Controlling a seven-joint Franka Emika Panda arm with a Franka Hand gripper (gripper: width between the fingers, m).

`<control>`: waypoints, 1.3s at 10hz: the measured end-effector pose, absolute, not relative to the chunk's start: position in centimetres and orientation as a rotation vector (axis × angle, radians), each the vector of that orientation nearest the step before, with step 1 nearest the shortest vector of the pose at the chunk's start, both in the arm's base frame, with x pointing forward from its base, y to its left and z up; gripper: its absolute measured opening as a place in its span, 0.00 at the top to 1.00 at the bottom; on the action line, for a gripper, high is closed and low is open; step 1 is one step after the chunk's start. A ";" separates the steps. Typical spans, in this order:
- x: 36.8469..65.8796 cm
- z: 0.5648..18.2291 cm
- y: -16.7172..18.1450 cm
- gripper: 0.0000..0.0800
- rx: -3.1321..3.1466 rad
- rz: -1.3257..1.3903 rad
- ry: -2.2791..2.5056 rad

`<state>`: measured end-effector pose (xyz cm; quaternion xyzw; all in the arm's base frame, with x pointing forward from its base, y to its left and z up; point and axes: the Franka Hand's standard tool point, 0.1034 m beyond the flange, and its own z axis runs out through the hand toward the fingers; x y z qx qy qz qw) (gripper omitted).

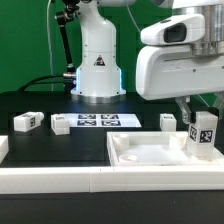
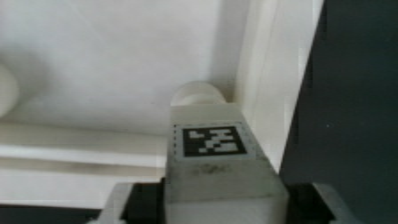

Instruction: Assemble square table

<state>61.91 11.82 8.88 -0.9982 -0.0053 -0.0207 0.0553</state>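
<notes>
The white square tabletop [image 1: 140,155] lies upturned, rim up, at the front right of the exterior view. My gripper [image 1: 200,112] is shut on a white tagged leg [image 1: 203,135], which it holds upright over the tabletop's corner on the exterior view's right. In the wrist view the leg [image 2: 214,150] runs out from between my fingers [image 2: 134,205], its far end close to the tabletop's inner corner by the rim [image 2: 267,60]. Whether that end touches the tabletop, I cannot tell. Three more legs [image 1: 27,121] [image 1: 60,125] [image 1: 168,122] lie on the black table.
The marker board [image 1: 98,121] lies flat in front of the robot base [image 1: 97,65]. A long white rail [image 1: 60,180] runs along the front edge, and another white piece [image 1: 3,148] sits at the exterior view's left edge.
</notes>
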 end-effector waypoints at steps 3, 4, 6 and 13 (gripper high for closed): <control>61.8 8.8 11.7 0.64 -2.982 -0.069 0.406; 61.8 8.8 11.7 0.64 -2.948 -0.062 0.560; 61.7 8.8 11.8 0.64 -2.853 -0.036 0.887; 61.6 8.8 12.5 0.64 -2.527 0.044 1.553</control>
